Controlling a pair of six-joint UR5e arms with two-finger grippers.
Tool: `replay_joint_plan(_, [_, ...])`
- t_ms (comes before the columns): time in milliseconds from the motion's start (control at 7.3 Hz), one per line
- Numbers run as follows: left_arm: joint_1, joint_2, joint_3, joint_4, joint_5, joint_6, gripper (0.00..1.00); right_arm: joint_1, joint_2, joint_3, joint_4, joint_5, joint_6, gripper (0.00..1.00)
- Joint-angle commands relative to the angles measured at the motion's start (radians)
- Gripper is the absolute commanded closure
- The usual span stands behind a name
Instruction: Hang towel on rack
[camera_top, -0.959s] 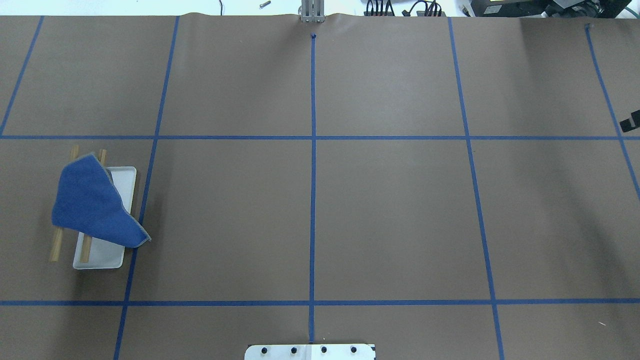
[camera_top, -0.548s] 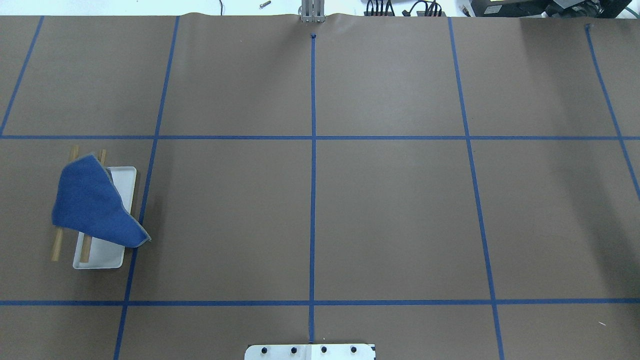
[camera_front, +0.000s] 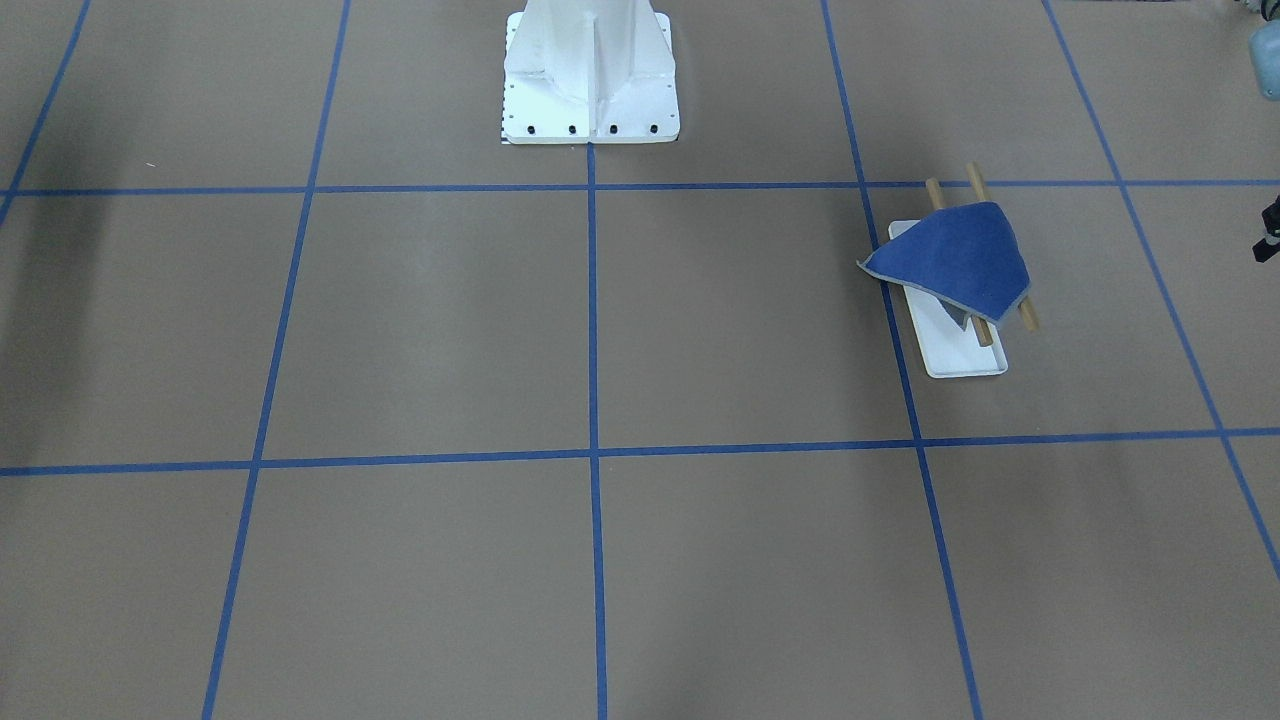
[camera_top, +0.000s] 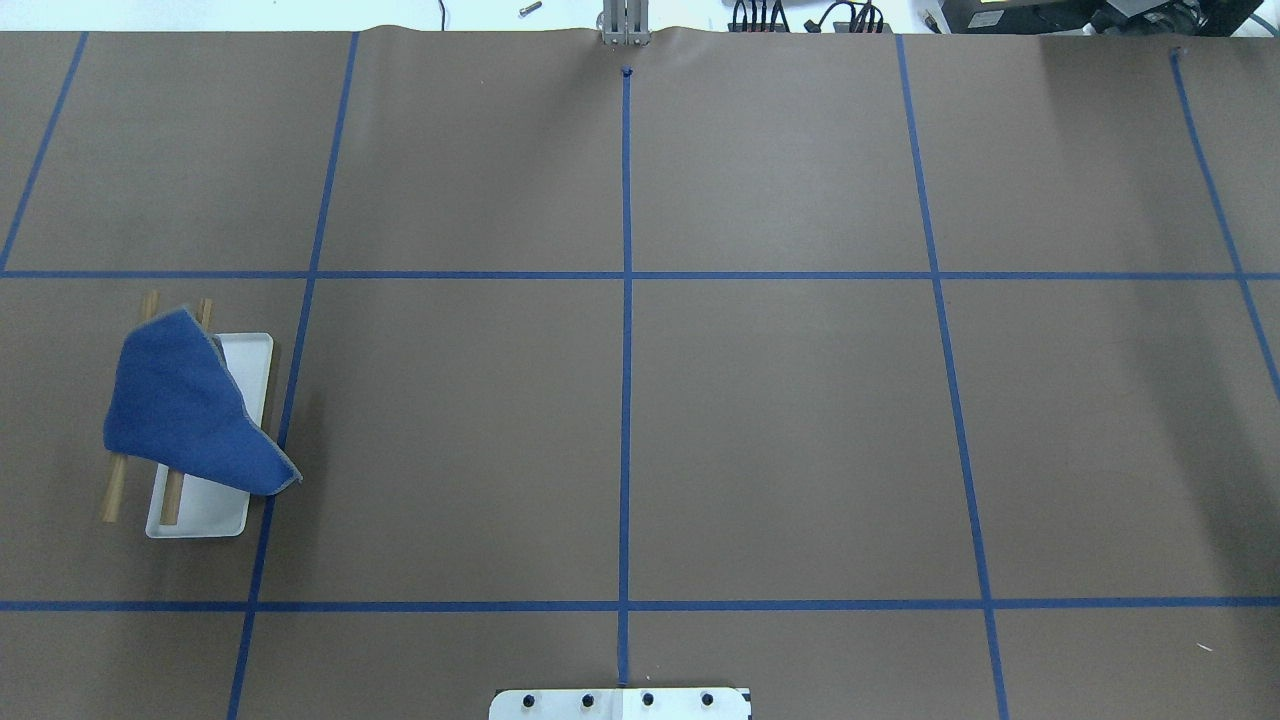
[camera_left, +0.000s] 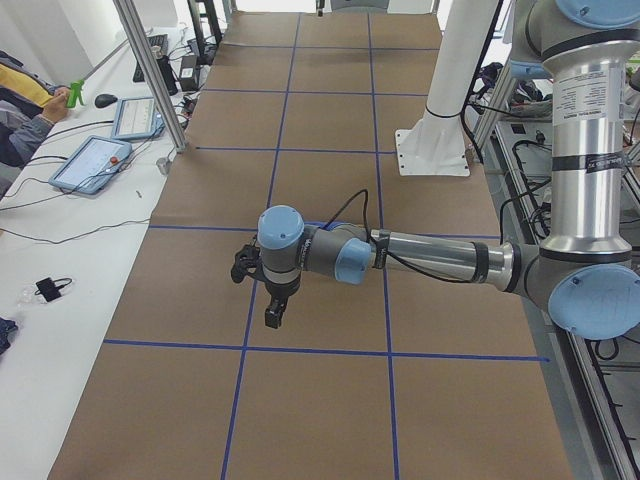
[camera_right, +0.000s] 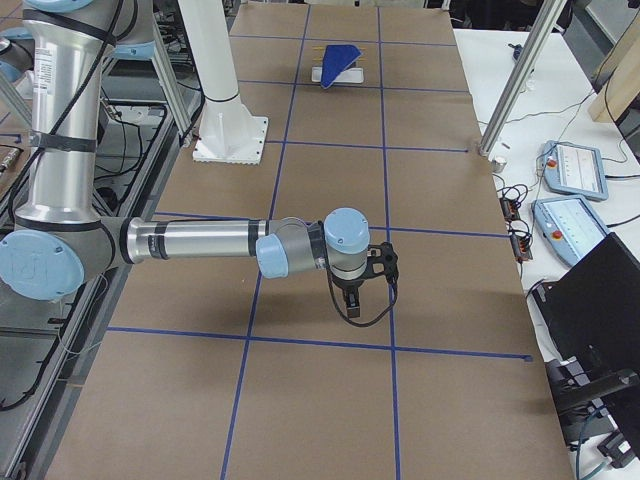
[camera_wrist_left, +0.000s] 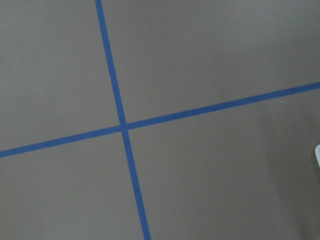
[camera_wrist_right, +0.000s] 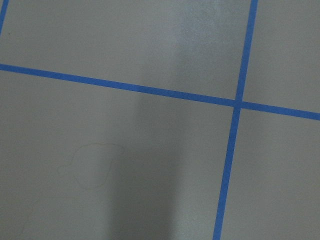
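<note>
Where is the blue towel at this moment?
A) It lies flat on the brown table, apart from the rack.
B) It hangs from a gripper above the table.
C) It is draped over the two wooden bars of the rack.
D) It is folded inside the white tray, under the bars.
C: the towel lies across both wooden bars of the rack, and the ends of the bars show past its edges.

Cloth towel (camera_top: 190, 410) — matt; wooden-barred rack (camera_top: 215, 510)
</note>
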Motion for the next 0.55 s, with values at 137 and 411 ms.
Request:
replay_joint_plan(137, [-0.016, 0.020, 0.026, 0.046, -0.004, 0.022, 0.02, 0.001, -0.037, 0.001, -0.002, -0.010, -0.002, 0.00])
replay_joint_plan(411, [-0.016, 0.020, 0.040, 0.046, -0.005, 0.022, 0.02, -0.013, -0.020, 0.000, -0.055, -0.007, -0.004, 0.00])
